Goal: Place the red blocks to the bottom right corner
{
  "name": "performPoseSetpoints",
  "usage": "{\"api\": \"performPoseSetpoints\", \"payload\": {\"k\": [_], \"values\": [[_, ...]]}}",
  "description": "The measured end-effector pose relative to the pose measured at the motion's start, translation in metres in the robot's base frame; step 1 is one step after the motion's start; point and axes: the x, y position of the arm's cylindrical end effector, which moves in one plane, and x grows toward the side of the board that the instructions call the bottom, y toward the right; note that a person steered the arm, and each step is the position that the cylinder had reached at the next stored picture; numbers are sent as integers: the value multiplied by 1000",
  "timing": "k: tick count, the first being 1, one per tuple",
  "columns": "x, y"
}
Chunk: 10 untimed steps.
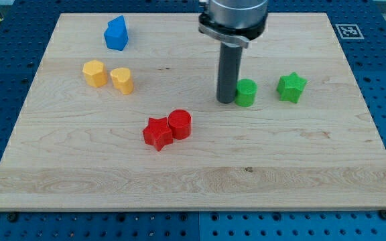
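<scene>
A red star block (pixel 157 133) and a red cylinder block (pixel 179 124) lie touching each other near the board's middle, a little to the view's left. My tip (pixel 227 100) stands up and to the right of them, well apart, right beside the left side of a green cylinder block (pixel 246 92). The rod comes down from the arm's head at the view's top.
A green star block (pixel 291 87) lies to the right of the green cylinder. Two yellow blocks (pixel 94 73) (pixel 122 79) sit at the view's left, and a blue block (pixel 116 33) at the top left. The wooden board (pixel 313 181) lies on a blue pegboard table.
</scene>
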Motion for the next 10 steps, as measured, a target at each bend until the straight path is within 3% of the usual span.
{"api": "performPoseSetpoints", "payload": {"k": [1,2,4,5,6,7,10], "values": [[0,35],[0,5],[3,-166],[28,-223],[69,-230],[80,-210],[80,-76]]}}
